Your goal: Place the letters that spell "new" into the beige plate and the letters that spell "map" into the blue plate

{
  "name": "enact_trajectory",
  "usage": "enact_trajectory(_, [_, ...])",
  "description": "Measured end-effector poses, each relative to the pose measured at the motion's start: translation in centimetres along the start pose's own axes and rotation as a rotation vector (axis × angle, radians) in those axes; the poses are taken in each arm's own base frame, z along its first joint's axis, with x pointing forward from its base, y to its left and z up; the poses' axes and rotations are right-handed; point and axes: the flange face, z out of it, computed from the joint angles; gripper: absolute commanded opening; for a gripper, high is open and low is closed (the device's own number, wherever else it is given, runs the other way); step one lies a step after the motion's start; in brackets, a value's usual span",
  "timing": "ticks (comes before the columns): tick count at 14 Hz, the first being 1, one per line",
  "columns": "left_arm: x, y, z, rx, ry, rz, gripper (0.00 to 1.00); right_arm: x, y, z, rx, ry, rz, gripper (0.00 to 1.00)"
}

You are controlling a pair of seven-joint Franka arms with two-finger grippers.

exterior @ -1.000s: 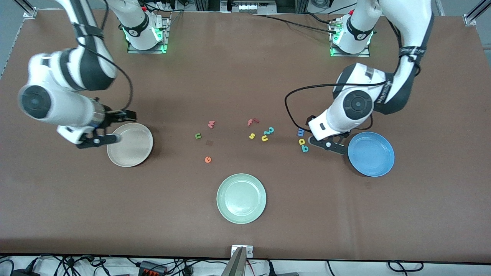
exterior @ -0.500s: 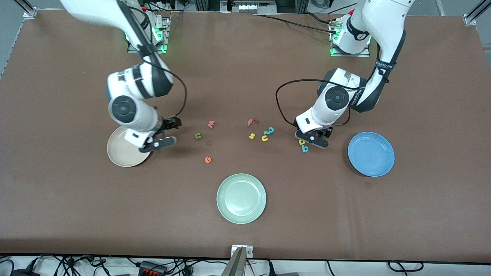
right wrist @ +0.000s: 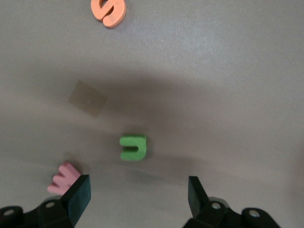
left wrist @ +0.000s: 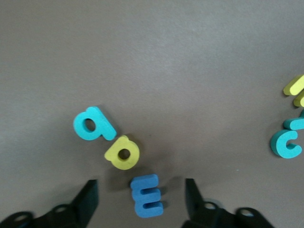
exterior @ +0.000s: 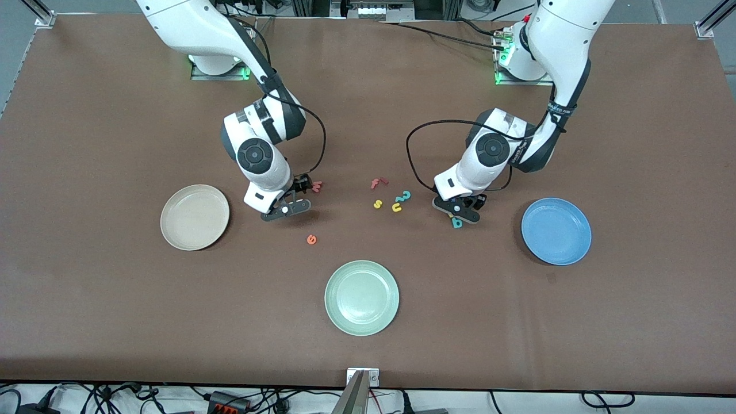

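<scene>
table (exterior: 115, 299): we see a matt brown cover, smooth, cloth-like
foam letters: blue m (left wrist: 147, 195), yellow a (left wrist: 122, 152), teal b (left wrist: 93, 124), green n (right wrist: 133, 147), orange e (right wrist: 109, 10), pink w (right wrist: 63, 177); we read all as matt, soft-looking, smooth faces
beige plate (exterior: 194, 217): smooth, slight sheen
blue plate (exterior: 556, 231): smooth, faintly glossy
pale green plate (exterior: 361, 297): smooth, glossy rim highlights
arm shells: we note glossy white plastic
left gripper (left wrist: 141, 202), right gripper (right wrist: 137, 202): matt black plastic fingers

front cam up high facing the robots, whole table (exterior: 115, 322) in shot, both wrist cams aimed down close at the tabletop, each catching letters the front cam sees too
</scene>
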Motion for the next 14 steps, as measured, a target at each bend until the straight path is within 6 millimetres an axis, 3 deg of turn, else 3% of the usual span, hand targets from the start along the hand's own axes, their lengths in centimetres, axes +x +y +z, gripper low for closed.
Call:
enact_trajectory(5, [-0.2, 0.2, 0.7, 0.000, -0.012, 0.004, 0.40, 0.6, 0.0, 0.6, 0.003, 0.021, 0.007, 0.71])
enact_trajectory(8, [-0.1, 0.1, 0.6, 0.000, -0.009, 0.002, 0.19, 0.9, -0.1, 1.0, 0.004, 0.029, 0.018, 0.70])
enact_trajectory(10, [-0.2, 0.1, 0.5, 0.002, -0.018, 0.002, 0.17, 1.1, -0.2, 1.5, 0.006, 0.040, 0.021, 0.69])
enact_trajectory(12, [-0.2, 0.0, -0.2, 0.008, -0.066, 0.000, 0.17, 1.1, -0.2, 2.1, 0.005, 0.040, 0.024, 0.57])
enact_trajectory(14, [0.7, -1.0, -2.9, 0.021, -0.111, -0.016, 0.17, 1.2, -0.2, 2.3, 0.005, 0.042, 0.027, 0.40])
